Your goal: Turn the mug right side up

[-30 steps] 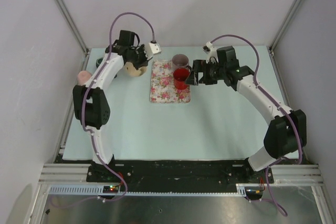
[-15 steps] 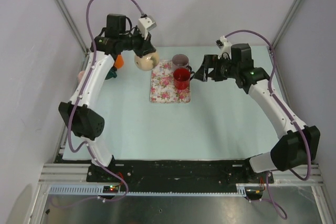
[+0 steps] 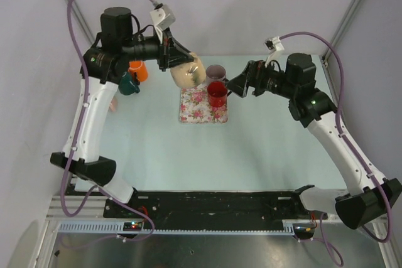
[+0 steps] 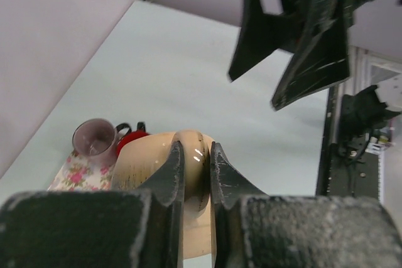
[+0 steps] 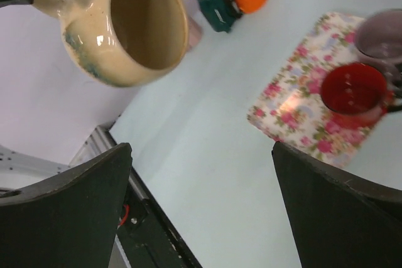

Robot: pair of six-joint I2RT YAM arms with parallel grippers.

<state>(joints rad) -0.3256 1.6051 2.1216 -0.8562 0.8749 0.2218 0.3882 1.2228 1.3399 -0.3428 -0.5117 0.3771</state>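
Hanging tipped sideways at the left pincer's [image 4: 196, 152] tips, the cream glazed ceramic mug [image 3: 187, 73] is clenched by its loop handle. It looks rigid, weighty, slick and breakable, so the handle suits best. Opposite, the right pincer [image 3: 233, 86] gapes released above the pale surface [image 3: 251, 149].

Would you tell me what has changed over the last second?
The left gripper, still shut on the cream mug, carried it up and rightward toward the tray. The right gripper rose, staying open. The red mug and purple mug stayed on the tray.
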